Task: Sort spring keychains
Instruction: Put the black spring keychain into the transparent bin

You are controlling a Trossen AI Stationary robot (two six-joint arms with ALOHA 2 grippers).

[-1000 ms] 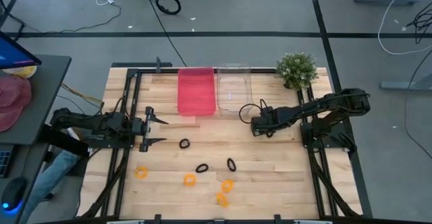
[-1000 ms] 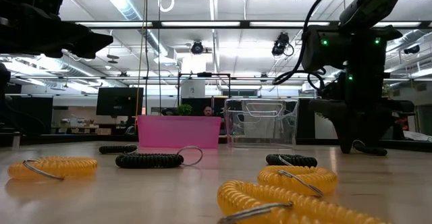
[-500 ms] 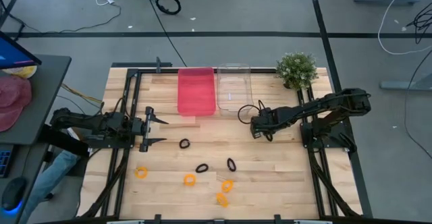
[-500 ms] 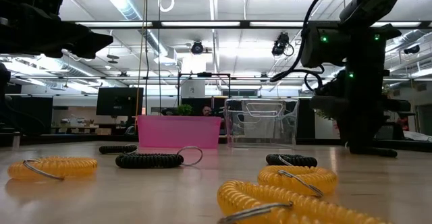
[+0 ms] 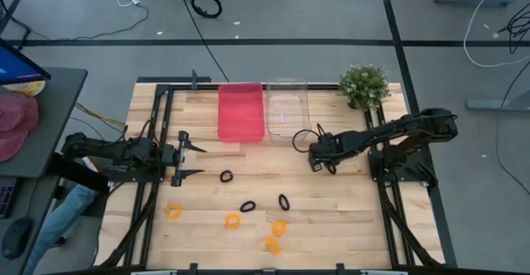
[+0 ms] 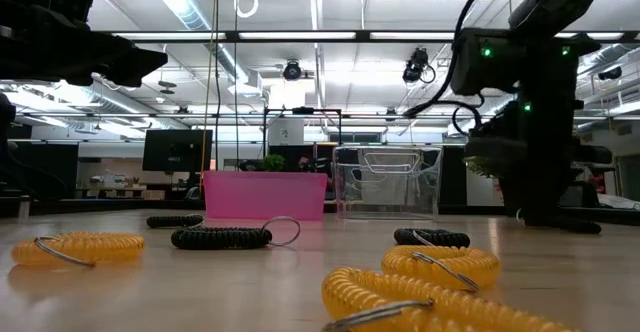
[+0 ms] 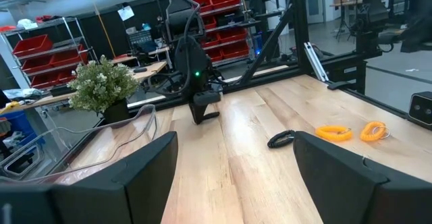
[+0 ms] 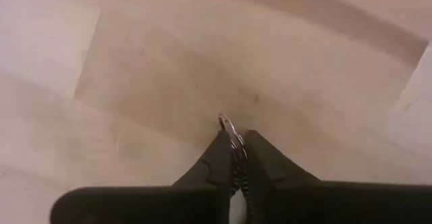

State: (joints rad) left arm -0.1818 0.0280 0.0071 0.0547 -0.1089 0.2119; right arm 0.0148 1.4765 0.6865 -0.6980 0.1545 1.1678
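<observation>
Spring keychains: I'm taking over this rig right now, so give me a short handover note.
Left gripper: open, holding nothing, waiting at the table's left side.
Right gripper: shut on a black keychain, held near the table, in front of the clear bin.
On the table: three black keychains and four orange keychains.
Done: no keychain shows in the pink bin or the clear bin.
Left: bin the held one, then sort the seven on the table by colour.
</observation>
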